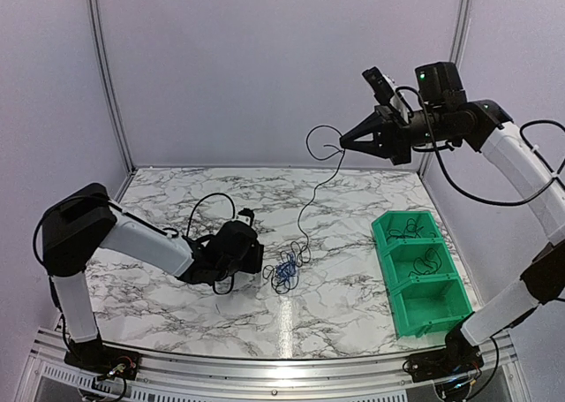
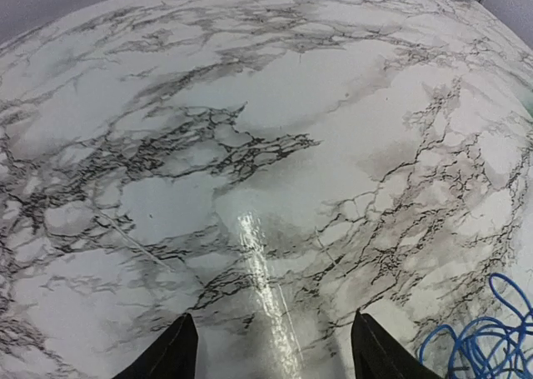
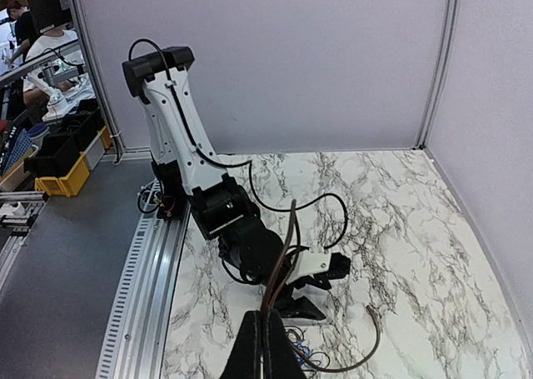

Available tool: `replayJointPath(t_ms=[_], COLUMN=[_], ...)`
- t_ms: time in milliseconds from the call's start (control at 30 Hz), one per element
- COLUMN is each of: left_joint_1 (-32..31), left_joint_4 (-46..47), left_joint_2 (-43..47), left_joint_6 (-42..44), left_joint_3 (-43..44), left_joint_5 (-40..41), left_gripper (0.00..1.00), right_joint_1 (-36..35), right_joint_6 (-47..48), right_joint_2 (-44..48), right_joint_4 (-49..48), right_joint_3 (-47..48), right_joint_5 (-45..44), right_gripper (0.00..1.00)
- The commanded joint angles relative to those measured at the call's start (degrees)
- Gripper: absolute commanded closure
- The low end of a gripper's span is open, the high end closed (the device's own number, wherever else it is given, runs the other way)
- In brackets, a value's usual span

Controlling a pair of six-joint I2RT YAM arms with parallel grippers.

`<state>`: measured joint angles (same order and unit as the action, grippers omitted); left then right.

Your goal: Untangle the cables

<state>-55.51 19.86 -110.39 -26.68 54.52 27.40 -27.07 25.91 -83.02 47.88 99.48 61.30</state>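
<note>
A small tangle of blue and black cables (image 1: pixel 286 269) lies on the marble table (image 1: pixel 177 296). One thin black cable (image 1: pixel 309 199) rises from it to my right gripper (image 1: pixel 342 144), which is held high above the table and shut on that strand. The right wrist view shows the strand (image 3: pixel 285 246) pinched between the closed fingers (image 3: pixel 254 350), with the tangle (image 3: pixel 301 360) far below. My left gripper (image 1: pixel 260 259) rests low, just left of the tangle, open and holding nothing. Its wrist view shows bare marble between the fingers (image 2: pixel 171 356) and blue cable loops (image 2: pixel 487 337) at the lower right.
A green bin (image 1: pixel 415 307) with three compartments stands at the right of the table, with black cables in its far two compartments. White booth walls close off the back and sides. A metal rail (image 1: pixel 265 371) runs along the near edge.
</note>
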Motion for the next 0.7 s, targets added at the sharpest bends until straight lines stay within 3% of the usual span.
replayJointPath(t_ms=[0,200,267,433,667], left_joint_1=[-1.42,-9.26,-10.84,-11.71,-11.82], left_joint_4=[2.40,17.47,18.36,18.38,18.38], left_joint_2=[9.82,20.03,20.41,16.48,6.50], left_joint_6=[8.07,22.01,23.51,24.01,24.29], left_joint_3=[-5.01,-14.68,-14.64,-10.76,-1.92], left_joint_5=[3.69,-3.04,-5.33,-12.75,-15.40], left_gripper=[0.34,0.36,0.35,0.34,0.39], right_joint_1=[0.18,0.18,0.18,0.18,0.13], right_joint_6=[-2.44,-2.60,-2.78,-2.88,-2.80], right_joint_2=[-1.44,-2.91,-3.75,-5.33,-5.75], right_joint_4=[-3.71,-4.83,-4.81,-4.15,-3.64], right_joint_3=[-2.88,-4.27,-3.90,-2.82,-2.45], right_joint_5=[-2.70,-4.57,-4.63,-4.89,-5.31], right_gripper=[1.00,1.00,1.00,1.00,1.00])
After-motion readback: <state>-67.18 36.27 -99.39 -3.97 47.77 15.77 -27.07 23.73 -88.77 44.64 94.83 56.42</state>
